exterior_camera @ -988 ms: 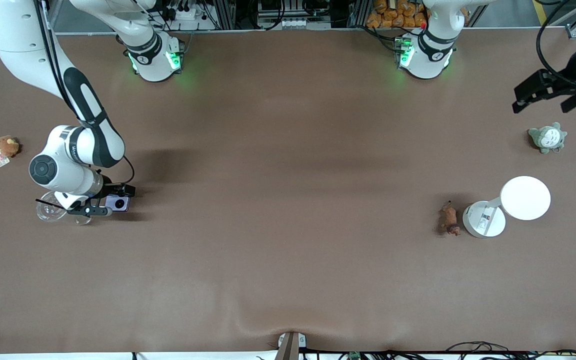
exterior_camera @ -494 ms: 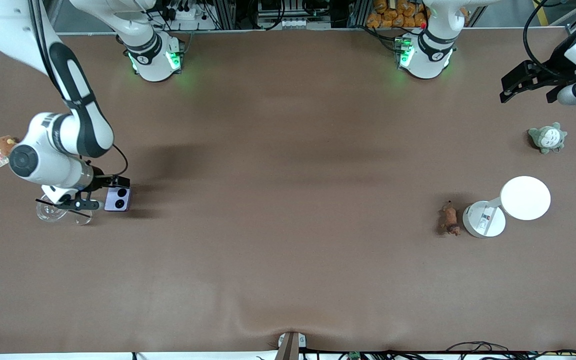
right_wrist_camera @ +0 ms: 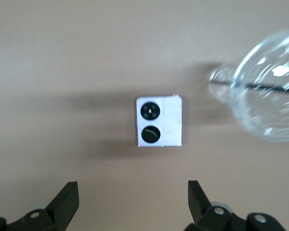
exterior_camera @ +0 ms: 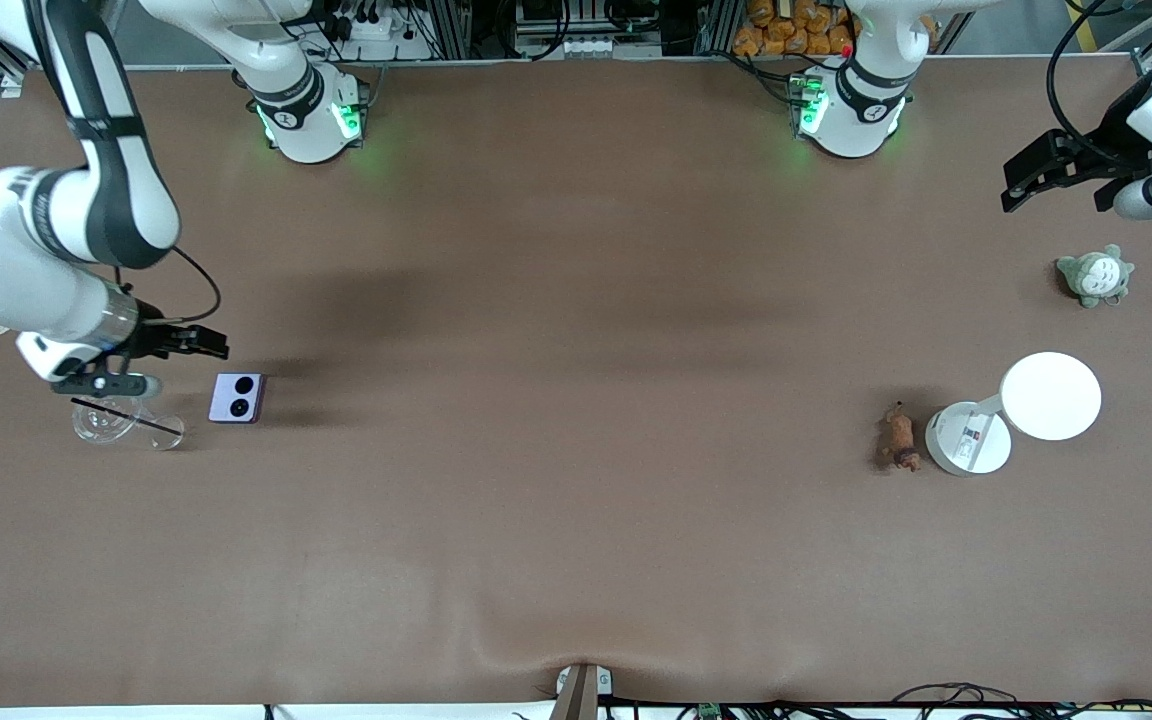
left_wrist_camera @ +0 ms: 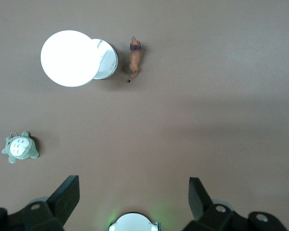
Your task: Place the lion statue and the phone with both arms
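Note:
The pale lavender phone (exterior_camera: 237, 397) lies flat on the brown table near the right arm's end, its two black lenses up; it also shows in the right wrist view (right_wrist_camera: 159, 121). My right gripper (exterior_camera: 168, 366) hangs open and empty above the table beside the phone (right_wrist_camera: 133, 199). The small orange-brown lion statue (exterior_camera: 900, 438) lies near the left arm's end, beside a white stand; it also shows in the left wrist view (left_wrist_camera: 135, 57). My left gripper (exterior_camera: 1061, 190) is open and empty, high over the table's edge at the left arm's end (left_wrist_camera: 134, 197).
A clear glass bowl (exterior_camera: 101, 420) (right_wrist_camera: 267, 91) with a thin black stick across it stands beside the phone. A white disc on a round white base (exterior_camera: 1050, 395) stands next to the lion. A grey-green plush (exterior_camera: 1094, 275) lies near the left gripper.
My right gripper has let go of the phone and has risen away toward the right arm's end. The phone stays flat on the table. The left gripper has shifted slightly.

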Tool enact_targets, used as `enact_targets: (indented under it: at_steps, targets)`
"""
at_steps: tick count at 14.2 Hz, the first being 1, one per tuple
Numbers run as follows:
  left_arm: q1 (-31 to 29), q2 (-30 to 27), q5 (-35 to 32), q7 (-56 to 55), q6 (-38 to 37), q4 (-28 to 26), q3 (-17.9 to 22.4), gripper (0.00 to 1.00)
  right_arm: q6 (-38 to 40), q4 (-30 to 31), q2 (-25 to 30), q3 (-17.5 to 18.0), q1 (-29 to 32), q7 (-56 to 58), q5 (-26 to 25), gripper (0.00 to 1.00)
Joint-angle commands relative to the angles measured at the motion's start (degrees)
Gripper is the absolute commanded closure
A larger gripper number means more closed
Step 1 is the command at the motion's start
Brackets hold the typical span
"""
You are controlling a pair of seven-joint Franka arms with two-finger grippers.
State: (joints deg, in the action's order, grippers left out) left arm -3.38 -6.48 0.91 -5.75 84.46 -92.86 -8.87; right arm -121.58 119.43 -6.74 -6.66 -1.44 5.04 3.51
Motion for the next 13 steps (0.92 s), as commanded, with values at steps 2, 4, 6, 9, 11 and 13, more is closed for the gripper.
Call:
enact_targets:
  at_steps: [2, 4, 6, 9, 11, 13]
  targets:
    - [0.13, 3.83, -1.43, -0.67, -0.26, 5.41, 0.08, 0.00, 16.85, -17.07, 0.94, 0.16, 0.65, -0.38, -0.78, 0.00]
    - [0.13, 3.93, -1.43, -0.76, -0.26, 4.89, 0.08, 0.00, 24.17, -23.87, 1.20, 0.25, 0.56, -0.38, -2.53, 0.00]
    - [0.04, 3.75, -1.43, -1.46, -1.40, 4.88, 0.17, 0.00, 28.58, -25.39, 5.04, 0.51, 0.30, -0.47, -2.72, 0.00]
    - [0.04, 3.58, -1.43, -2.08, -2.46, 4.80, 0.17, 0.00, 34.91, -25.83, 8.31, 2.87, 2.39, -1.08, -2.72, 0.00]
    - [-0.05, 3.75, -1.43, -1.90, -2.64, 5.15, 0.43, 0.00, 37.02, -25.92, 10.77, 5.07, 4.78, -1.35, -2.72, 0.00]
    - [-0.05, 3.75, -1.78, -1.81, -2.55, 5.41, 0.69, 0.00, 39.65, -27.31, 11.92, 4.82, 4.35, -3.88, -2.72, 0.00]
